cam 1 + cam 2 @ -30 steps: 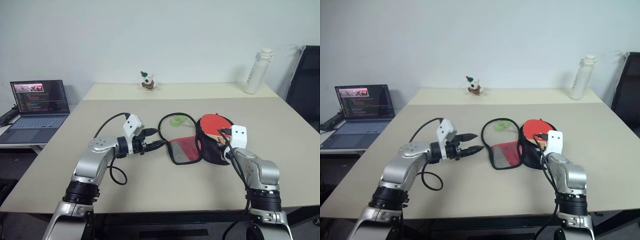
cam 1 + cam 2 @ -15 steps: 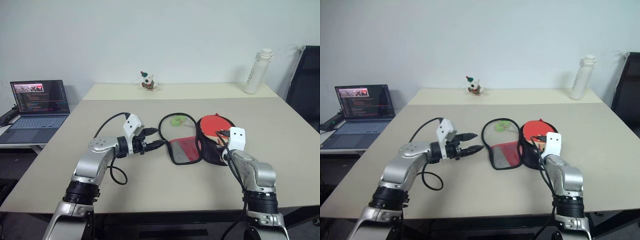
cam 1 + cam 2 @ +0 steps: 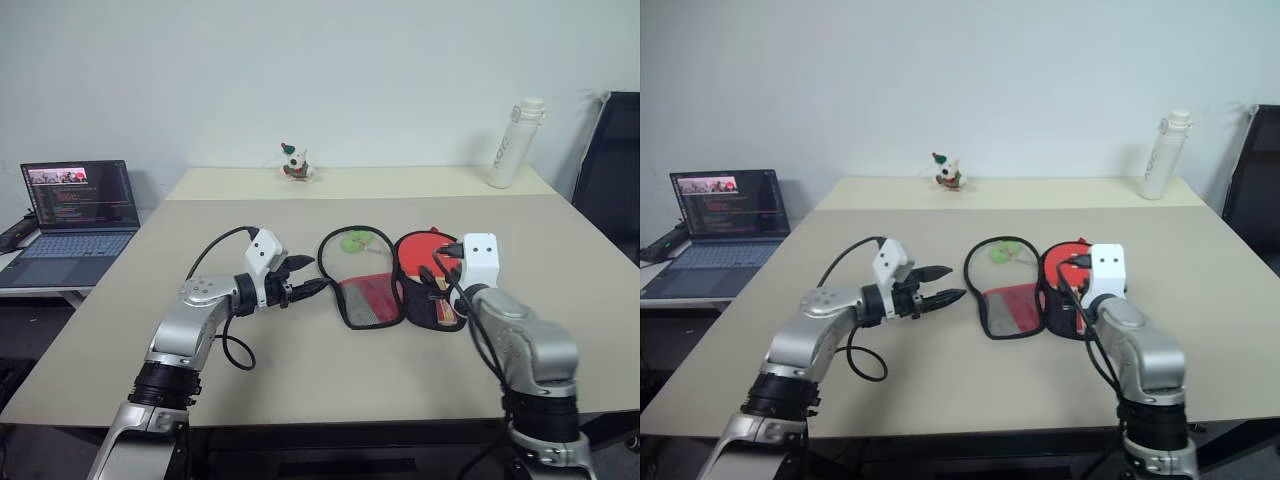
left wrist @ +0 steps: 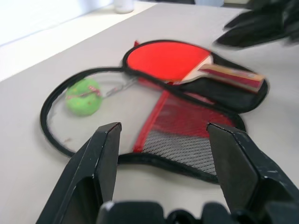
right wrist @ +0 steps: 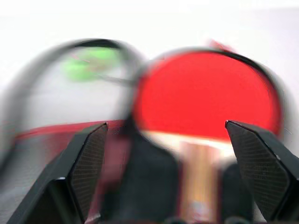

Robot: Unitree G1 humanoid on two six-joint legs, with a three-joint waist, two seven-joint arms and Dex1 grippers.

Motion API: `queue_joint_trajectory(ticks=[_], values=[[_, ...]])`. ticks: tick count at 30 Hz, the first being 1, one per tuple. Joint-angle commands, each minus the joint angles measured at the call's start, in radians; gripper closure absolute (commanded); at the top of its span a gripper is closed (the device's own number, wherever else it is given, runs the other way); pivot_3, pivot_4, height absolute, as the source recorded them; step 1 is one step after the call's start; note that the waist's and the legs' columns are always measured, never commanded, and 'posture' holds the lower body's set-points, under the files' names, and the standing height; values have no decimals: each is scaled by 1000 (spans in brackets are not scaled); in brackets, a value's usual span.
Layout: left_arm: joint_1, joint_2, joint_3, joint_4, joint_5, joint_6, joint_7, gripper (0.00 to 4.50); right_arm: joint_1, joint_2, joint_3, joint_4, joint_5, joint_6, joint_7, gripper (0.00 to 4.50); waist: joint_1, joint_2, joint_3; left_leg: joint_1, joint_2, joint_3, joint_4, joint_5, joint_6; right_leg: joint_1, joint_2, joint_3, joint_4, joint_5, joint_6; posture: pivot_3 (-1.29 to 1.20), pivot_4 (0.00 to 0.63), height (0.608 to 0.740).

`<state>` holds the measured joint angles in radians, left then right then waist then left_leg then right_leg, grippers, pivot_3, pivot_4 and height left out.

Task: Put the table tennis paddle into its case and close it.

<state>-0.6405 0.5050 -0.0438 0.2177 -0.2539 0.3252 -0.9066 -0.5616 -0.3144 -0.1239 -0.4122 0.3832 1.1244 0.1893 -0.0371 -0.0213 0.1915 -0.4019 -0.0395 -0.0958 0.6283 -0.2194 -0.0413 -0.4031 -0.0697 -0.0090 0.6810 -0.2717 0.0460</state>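
On the robot's left, the left gripper hangs with its two black fingers parted and nothing between them, its tips just short of the near-left rim of the soft, paddle-shaped fabric case, which lies spread open on the beige table like a book. The leaf nearest that gripper is a black-rimmed flap showing the tabletop through it, a small green ball resting on it and a red mesh pocket at its near end; the leaf beyond it, toward the right gripper, is black fabric. On that black leaf lies the flat table tennis paddle, round red rubber face away from the robot, wooden handle toward it, directly ahead of the right gripper, whose fingers stand wide apart with nothing in them, just above the handle end. The paddle appears bedded in the case already, so the step in hand is probably the closing: the left gripper would do well to catch the flap's black rim nearest it and fold it over toward the paddle, minding that the ball does not roll out or jam the zip, while the right steadies the black leaf.
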Motion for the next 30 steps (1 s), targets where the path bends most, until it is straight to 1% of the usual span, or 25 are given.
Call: queue_joint_trajectory(ticks=[1, 2, 5, 6, 9, 12, 15, 21, 23, 27, 30], values=[[-41, -3, -15, 51, 30, -48, -8, 1333, -29, -98, -4, -113, 154, 46, 192, 75, 1, 0, 0, 0, 0, 0, 0, 0, 0, 0, 0, 0, 0, 0, 0, 0, 150, 740], [-57, -5, -27, 90, 49, -63, -8, 1333, -27, -142, -16, -119, 189, 54, 241, 75, 2, 0, 0, 0, 0, 0, 0, 0, 0, 1, 0, 0, 0, 0, 0, 0, 150, 740], [-128, -23, -58, 245, 108, -125, 13, 1917, -10, -278, -48, -124, 257, 58, 367, 34, 8, -1, 0, 0, -1, 0, 0, 0, 0, 1, 0, -2, -1, 0, 1, 0, 150, 740], [-148, -30, -61, 284, 120, -144, 17, 2232, -6, -304, -55, -120, 268, 55, 385, 34, 10, -1, 0, 0, -1, 0, 1, 0, 0, 1, 0, -2, -1, -1, 1, 0, 150, 740], [-202, -56, -74, 399, 156, -200, 26, 3397, 9, -356, -63, -106, 286, 36, 414, 34, 9, -1, 0, 0, -1, 0, 1, 0, 0, 2, 0, -2, -2, -1, 2, 0, 150, 740], [-252, -91, -95, 518, 199, -259, 33, 4466, 27, -401, -65, -88, 273, 6, 432, 34, 9, -1, 0, 0, -1, 0, 1, 0, 0, 2, -1, -2, -2, -1, 2, 0, 150, 740], [-293, -123, -115, 637, 240, -301, 35, 4466, 39, -430, -71, -68, 263, -15, 435, 34, 6, -2, 0, 0, -1, 1, 1, 0, 0, 2, -1, -2, -2, -1, 2, 0, 150, 740], [-338, -165, -125, 790, 291, -351, 40, 4466, 60, -472, -97, -48, 264, -41, 427, 34, 6, -3, 1, 0, -1, 1, 1, 0, 0, 2, 0, -2, -1, -1, 3, 0, 150, 740], [-348, -184, -109, 817, 285, -366, 47, 4466, 67, -478, -103, -46, 267, -45, 423, 34, 8, -3, 1, -1, -1, 1, 1, 0, 0, 2, -1, -2, -2, -1, 2, 0, 150, 740], [-374, -264, -47, 857, 221, -364, 30, 4466, 87, -491, -114, -44, 267, -52, 419, 34, 10, -3, 1, -1, -1, 1, 2, 0, 0, 2, -2, -2, -2, -1, 3, 0, 150, 740], [-390, -300, -34, 863, 214, -358, 14, 4466, 94, -501, -119, -37, 264, -58, 422, 34, 11, -5, 2, -1, -1, 1, 2, 0, 0, 2, -2, -2, -2, -1, 3, 0, 150, 740]])
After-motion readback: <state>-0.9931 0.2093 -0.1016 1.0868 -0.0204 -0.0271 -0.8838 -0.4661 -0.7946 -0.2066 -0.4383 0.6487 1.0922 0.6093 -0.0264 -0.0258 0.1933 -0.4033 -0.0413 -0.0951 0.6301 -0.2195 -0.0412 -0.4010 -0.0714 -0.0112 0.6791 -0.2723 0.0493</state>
